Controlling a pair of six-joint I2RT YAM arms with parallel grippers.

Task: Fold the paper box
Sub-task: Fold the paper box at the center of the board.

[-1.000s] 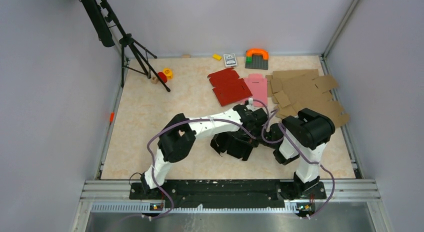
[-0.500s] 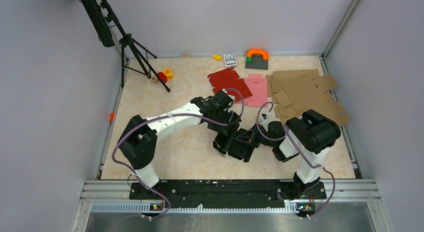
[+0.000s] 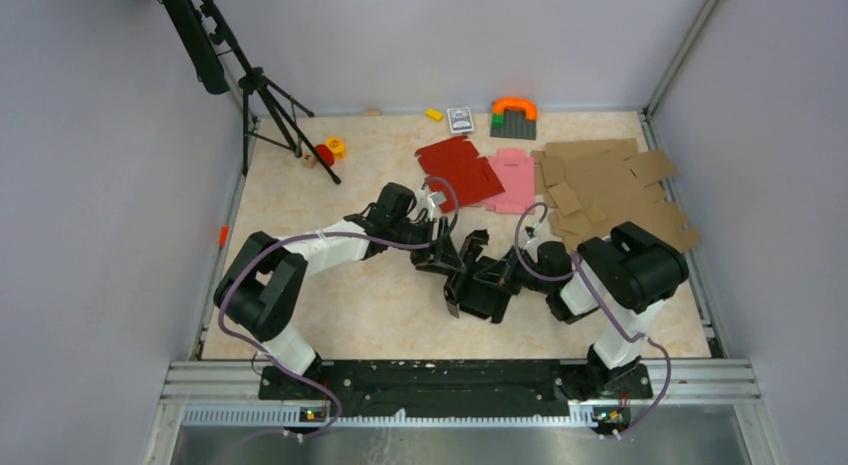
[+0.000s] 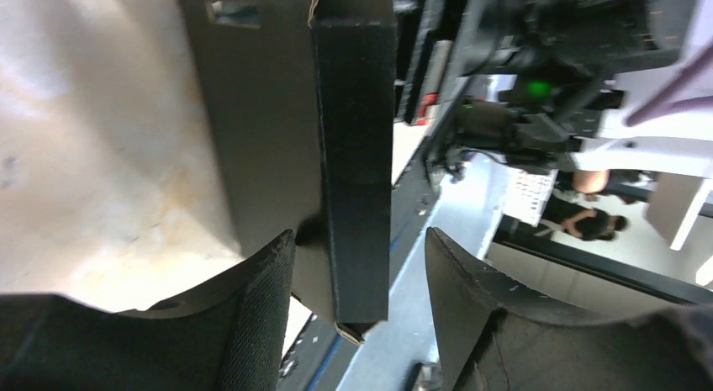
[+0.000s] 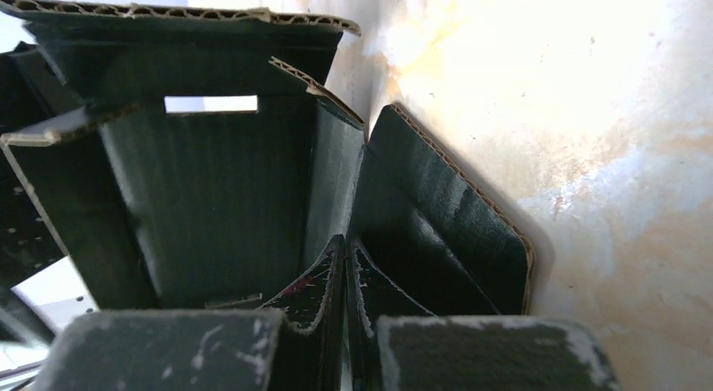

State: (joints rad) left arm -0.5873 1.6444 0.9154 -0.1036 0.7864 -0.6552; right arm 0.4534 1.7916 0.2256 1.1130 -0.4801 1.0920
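Note:
The black paper box (image 3: 482,282) lies partly folded mid-table between both arms, its walls raised. My left gripper (image 3: 444,252) is at its far-left corner. In the left wrist view the left gripper (image 4: 357,282) is open and straddles an upright black flap (image 4: 357,155) that stands close to the left finger (image 4: 261,307), with a gap on the right side. My right gripper (image 3: 518,273) is at the box's right side. In the right wrist view the right gripper (image 5: 345,261) is shut, tips pressed into an inner fold of the paper box (image 5: 210,189).
Behind the box lie a red blank (image 3: 460,170), a pink blank (image 3: 515,177) and a pile of brown cardboard (image 3: 610,190). A tripod (image 3: 265,95) stands at the back left beside small toys (image 3: 328,150). An orange and green toy (image 3: 513,113) sits at the back wall.
My left gripper turned at the box's far-left corner and opened around a flap. The box shifted slightly. The right gripper stayed shut in place.

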